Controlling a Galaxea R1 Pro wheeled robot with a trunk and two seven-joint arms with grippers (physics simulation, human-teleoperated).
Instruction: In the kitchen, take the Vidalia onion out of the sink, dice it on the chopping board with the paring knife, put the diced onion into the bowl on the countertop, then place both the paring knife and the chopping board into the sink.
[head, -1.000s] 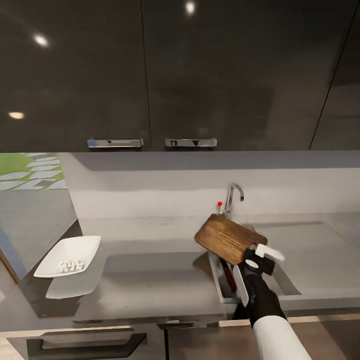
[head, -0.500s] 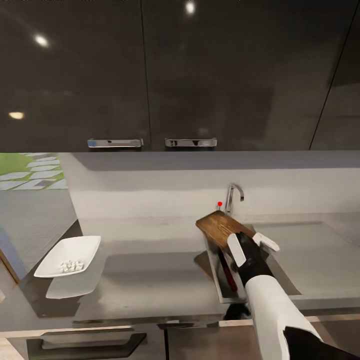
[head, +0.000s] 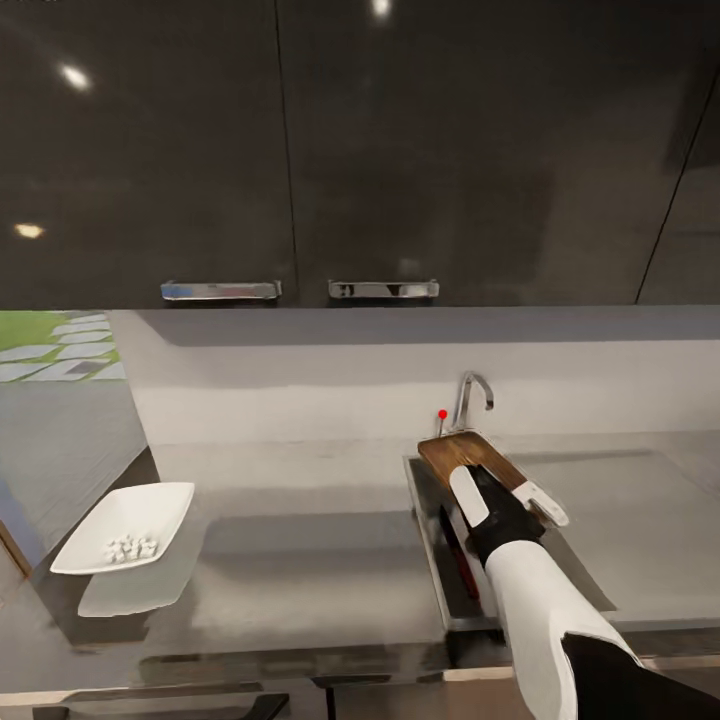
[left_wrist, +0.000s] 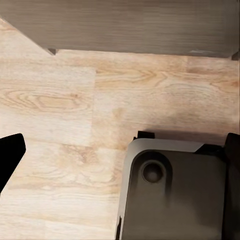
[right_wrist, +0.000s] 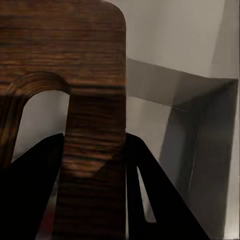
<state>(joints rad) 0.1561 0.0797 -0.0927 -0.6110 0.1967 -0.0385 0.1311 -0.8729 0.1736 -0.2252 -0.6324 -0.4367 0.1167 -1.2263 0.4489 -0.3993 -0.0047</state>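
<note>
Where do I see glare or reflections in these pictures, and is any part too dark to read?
Head view: bright light spots glare on the glossy dark upper cabinets, and the countertop mirrors the bowl. Right wrist view: the chopping board is sharp, but the black fingers lose detail.

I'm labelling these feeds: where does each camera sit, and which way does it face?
Head view: on the head, looking down over the grey countertop; right arm lowers the dark-brown wooden chopping board into the steel sink.
Left wrist view: on the left arm, facing pale wood floor; dark robot parts show.
Right wrist view: between the right pincer fingers, facing the sink.
Shared: head and right wrist views show board and sink.
</note>
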